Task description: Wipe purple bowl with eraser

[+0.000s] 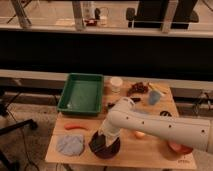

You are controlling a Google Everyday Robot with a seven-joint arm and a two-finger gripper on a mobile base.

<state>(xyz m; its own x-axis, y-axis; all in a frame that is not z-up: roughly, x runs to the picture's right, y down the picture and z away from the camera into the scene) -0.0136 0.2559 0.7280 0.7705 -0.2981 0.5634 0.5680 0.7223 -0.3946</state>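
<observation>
The dark purple bowl [106,148] sits near the front edge of the wooden table [145,150]. My white arm [160,125] reaches from the right and bends down over it. My gripper [102,141] is down inside the bowl, at its left part. The eraser is hidden; I cannot see it under the gripper.
A green tray [82,93] stands at the back left. A grey-blue cloth [70,144] lies left of the bowl, an orange carrot [75,127] behind it. A white cup [116,84], a blue cup [155,97], dark grapes [137,89] and an orange fruit [176,147] are on the right.
</observation>
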